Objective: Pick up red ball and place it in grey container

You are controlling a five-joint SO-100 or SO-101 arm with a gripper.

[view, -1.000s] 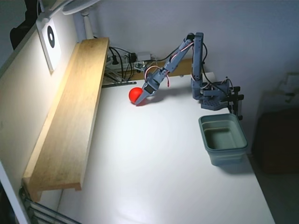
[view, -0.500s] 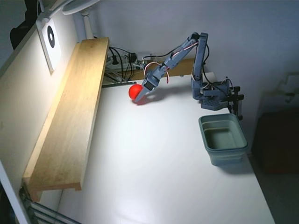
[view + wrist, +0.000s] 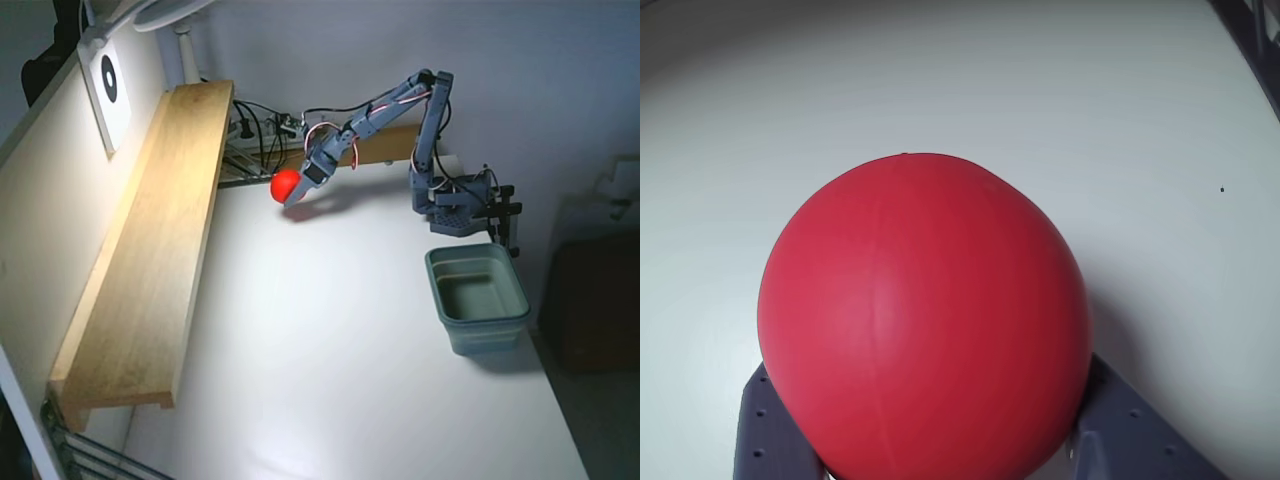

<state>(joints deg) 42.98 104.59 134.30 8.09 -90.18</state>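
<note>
The red ball (image 3: 284, 184) hangs above the far left part of the white table, held at the end of the stretched blue arm. My gripper (image 3: 292, 192) is shut on it. In the wrist view the red ball (image 3: 925, 320) fills most of the picture, with a grey finger (image 3: 765, 440) at its lower left and another at its lower right. The grey container (image 3: 477, 296) stands on the table's right side, below the arm's base and far from the ball. It holds nothing that I can see.
A long wooden shelf (image 3: 150, 240) runs along the table's left edge. Cables and a power strip (image 3: 270, 135) lie behind the ball. The arm's base (image 3: 455, 205) is clamped at the back right. A lamp (image 3: 175, 20) stands at the top left.
The gripper has lifted the red ball off the table and carried it slightly up. The arm is stretched out higher than before.
</note>
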